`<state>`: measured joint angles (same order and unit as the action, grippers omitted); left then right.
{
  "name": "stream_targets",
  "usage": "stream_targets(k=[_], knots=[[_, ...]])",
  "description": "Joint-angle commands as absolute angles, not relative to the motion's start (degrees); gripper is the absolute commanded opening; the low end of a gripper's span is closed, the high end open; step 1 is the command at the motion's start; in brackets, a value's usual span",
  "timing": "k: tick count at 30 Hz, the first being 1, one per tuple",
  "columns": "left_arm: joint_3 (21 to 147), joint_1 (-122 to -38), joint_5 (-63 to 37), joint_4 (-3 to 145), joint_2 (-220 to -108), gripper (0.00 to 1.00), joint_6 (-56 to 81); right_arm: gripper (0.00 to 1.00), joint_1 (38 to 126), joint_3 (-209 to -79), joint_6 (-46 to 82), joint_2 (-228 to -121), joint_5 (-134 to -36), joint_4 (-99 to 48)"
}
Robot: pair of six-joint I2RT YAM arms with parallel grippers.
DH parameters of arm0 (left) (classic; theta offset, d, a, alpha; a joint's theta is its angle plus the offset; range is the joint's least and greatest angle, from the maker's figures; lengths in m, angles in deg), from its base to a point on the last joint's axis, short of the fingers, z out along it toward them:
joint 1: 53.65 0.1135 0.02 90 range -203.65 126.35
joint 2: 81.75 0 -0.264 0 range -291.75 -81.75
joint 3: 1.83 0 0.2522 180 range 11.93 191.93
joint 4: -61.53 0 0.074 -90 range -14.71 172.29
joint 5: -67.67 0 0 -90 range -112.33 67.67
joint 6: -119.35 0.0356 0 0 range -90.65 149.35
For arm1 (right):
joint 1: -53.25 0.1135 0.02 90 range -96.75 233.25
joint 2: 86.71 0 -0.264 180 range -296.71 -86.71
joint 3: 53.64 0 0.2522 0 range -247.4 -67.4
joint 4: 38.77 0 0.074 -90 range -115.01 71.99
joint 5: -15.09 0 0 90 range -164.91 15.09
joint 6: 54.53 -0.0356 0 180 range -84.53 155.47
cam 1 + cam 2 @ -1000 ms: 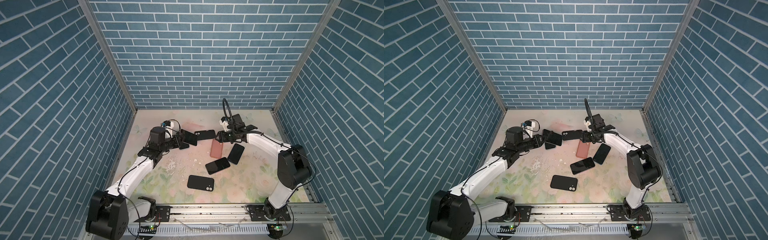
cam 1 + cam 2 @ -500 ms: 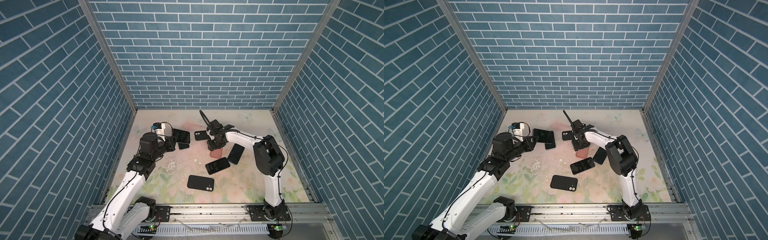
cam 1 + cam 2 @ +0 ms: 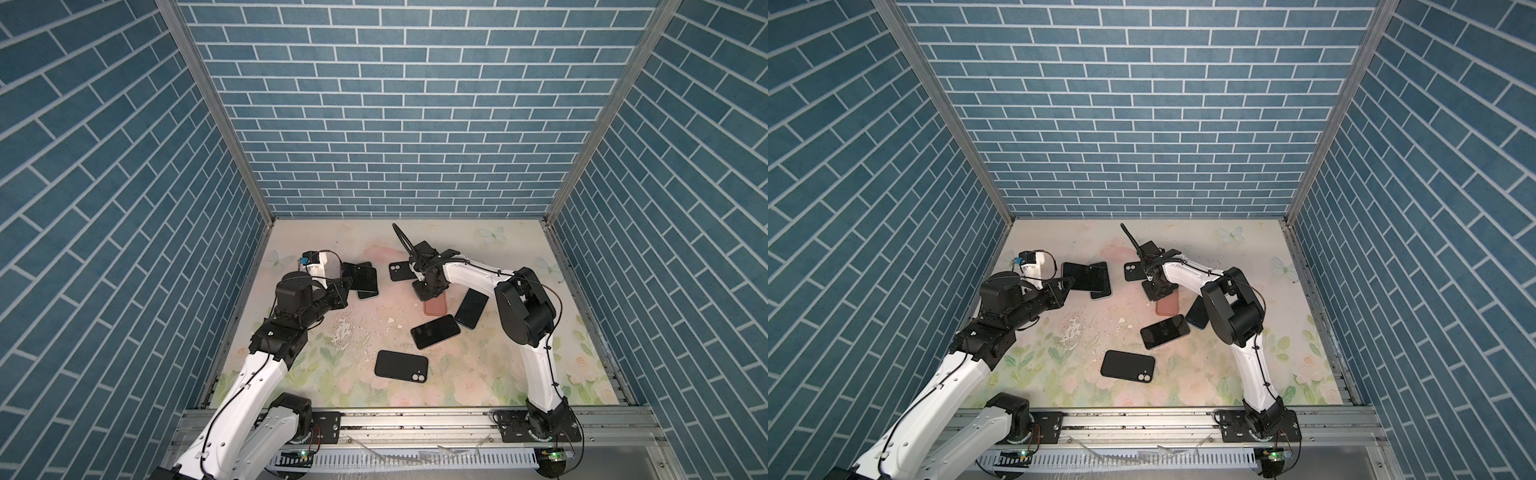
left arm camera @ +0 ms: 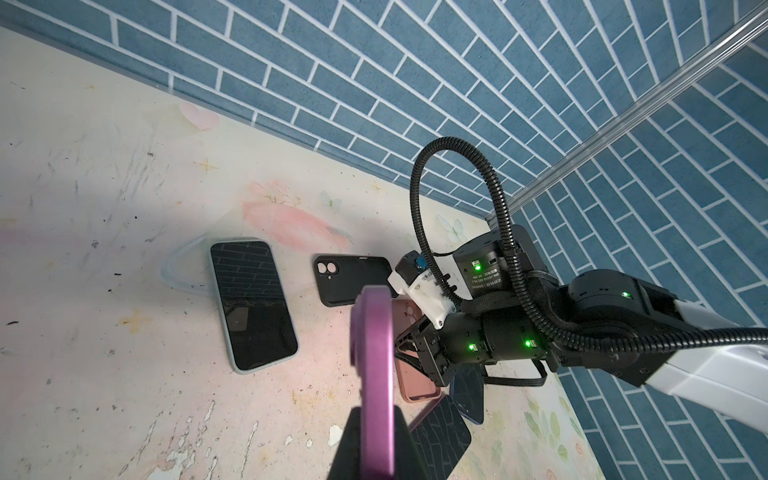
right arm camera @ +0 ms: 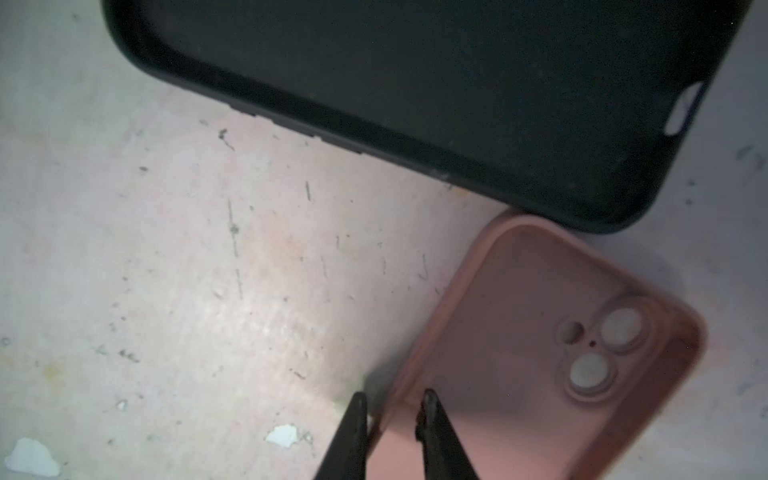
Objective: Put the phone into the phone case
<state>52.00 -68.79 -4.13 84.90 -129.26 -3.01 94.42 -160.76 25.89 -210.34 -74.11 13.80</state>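
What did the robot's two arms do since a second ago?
The right gripper came down onto the edge of the pink case, and began closing on its rim; its jaws were wider before. The left gripper pulled its phone back a little, still gripping it. The pink case itself and everything else on the table stayed put.

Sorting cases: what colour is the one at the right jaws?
The case is pink, clearest in the right wrist view.

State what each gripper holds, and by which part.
Left gripper clamps the purple phone by one end, seen edge-on. Right gripper is still closing on the pink case's side rim, one finger inside, one outside.
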Motion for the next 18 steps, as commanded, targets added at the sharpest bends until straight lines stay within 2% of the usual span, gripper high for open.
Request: stream_targets(k=[1,7,18], knots=[[52.14,-68.59,-4.49,82.94,-127.84,0.0,-2.93,0.17,96.25,-159.48,29.59,-209.65,-75.26,16.21],[53.36,-67.61,-5.01,84.83,-126.2,0.0,-2.6,0.0,98.99,-156.58,34.02,-204.32,-79.02,16.12],[53.07,-64.29,-4.37,88.74,-121.37,0.0,-4.9,0.0,101.34,-150.51,52.08,-199.13,-88.55,9.55]])
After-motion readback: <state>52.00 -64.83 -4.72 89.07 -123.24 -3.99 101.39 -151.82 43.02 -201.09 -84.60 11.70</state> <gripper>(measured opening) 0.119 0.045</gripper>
